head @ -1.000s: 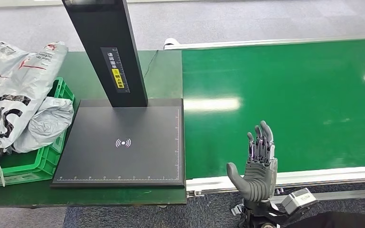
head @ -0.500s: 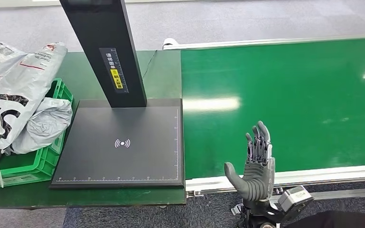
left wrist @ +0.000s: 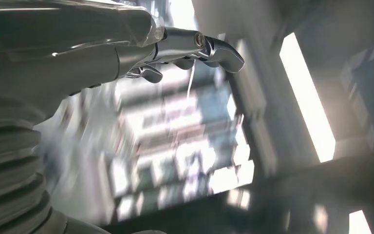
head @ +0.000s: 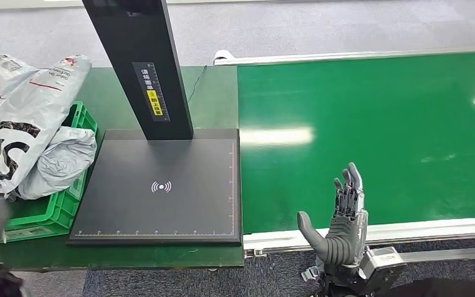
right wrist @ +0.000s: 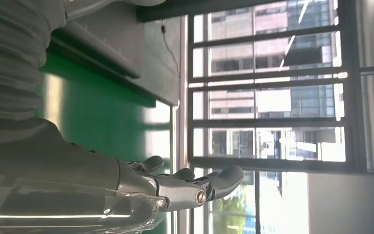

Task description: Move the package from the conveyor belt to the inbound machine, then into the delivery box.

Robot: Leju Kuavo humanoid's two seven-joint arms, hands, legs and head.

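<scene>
At the conveyor belt's point(head: 371, 136) near edge my right hand point(head: 340, 223) waits, fingers spread and holding nothing; I see no package on it.

Right hand point(head: 341, 232) is up at the near edge of the green conveyor belt point(head: 371, 130), palm raised, fingers point(head: 350, 189) straight and apart, thumb out to the side, nothing in it. The belt surface is bare green with light glare across it. Left of the belt sits the inbound machine point(head: 161, 189), a flat black plate with a white signal mark, its dark post point(head: 142, 62) rising behind with a yellow label. Further left, a green crate point(head: 49, 213) on the desk point(head: 108, 102) is piled with grey packages point(head: 21, 124), overflowing its rim.
</scene>
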